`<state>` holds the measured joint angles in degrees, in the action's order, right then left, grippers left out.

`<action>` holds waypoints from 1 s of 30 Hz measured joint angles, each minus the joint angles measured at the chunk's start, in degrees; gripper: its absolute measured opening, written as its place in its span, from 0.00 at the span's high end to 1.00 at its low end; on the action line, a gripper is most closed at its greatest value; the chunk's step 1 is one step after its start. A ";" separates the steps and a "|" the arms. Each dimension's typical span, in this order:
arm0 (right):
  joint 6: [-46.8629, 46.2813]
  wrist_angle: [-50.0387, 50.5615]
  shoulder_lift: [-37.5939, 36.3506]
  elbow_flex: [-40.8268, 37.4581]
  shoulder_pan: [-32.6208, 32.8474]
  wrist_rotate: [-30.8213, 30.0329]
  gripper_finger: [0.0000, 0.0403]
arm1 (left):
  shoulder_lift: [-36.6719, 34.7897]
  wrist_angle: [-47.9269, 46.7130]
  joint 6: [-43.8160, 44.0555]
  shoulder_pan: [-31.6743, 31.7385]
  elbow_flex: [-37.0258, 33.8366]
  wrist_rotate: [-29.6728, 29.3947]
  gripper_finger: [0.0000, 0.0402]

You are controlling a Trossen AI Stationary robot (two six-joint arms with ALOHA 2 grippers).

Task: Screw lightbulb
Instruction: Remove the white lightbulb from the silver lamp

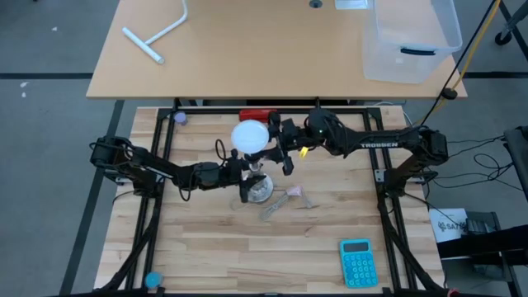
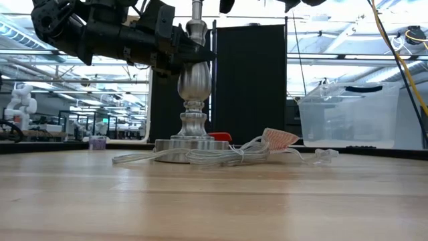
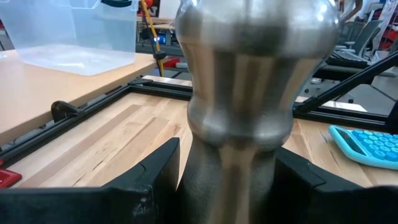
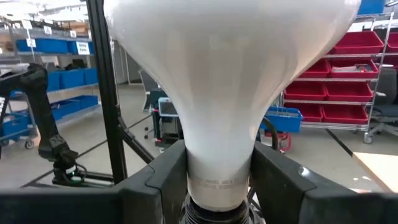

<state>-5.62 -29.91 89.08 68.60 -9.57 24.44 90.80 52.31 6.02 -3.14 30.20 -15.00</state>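
Near the table's centre, the lightbulb (image 1: 250, 137) stood upright, long axis vertical, dome up and screw base down over the lamp stand (image 2: 194, 87). From 3 o'clock, the right gripper (image 4: 219, 186) clasped its narrow neck. From 9 o'clock, the left gripper (image 3: 227, 180) clamped the stand's silver stem.

A robotics lab or workshop: the wooden bench (image 1: 214, 256) sits inside a black metal frame (image 1: 165, 148) that carries two arms. Beyond it stand shelves of blue bins (image 4: 59, 46) and red bins (image 4: 367, 62), another robot (image 2: 19, 100) far left, and a clear tub (image 2: 348, 120).
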 joint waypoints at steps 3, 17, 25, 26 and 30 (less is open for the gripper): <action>0.92 1.16 0.00 0.70 0.02 0.53 0.61 | 0.00 0.26 -0.06 0.00 -0.02 0.02 0.53; 6.35 3.46 -0.09 1.25 0.16 1.29 0.51 | 0.00 0.29 -0.04 0.00 0.00 0.13 0.53; 7.28 4.16 -0.34 1.25 0.21 1.50 0.30 | 0.02 0.29 -0.07 0.02 0.00 0.15 0.53; 7.85 4.50 -0.52 1.25 0.21 1.50 0.29 | 0.02 0.29 -0.07 0.02 0.00 0.15 0.53; 9.28 5.18 -1.74 1.25 -0.06 1.45 0.26 | 0.02 0.29 -0.08 0.02 0.01 0.15 0.53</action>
<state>3.66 -24.73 87.34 69.84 -9.63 25.89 90.83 52.60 5.94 -3.11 30.21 -14.85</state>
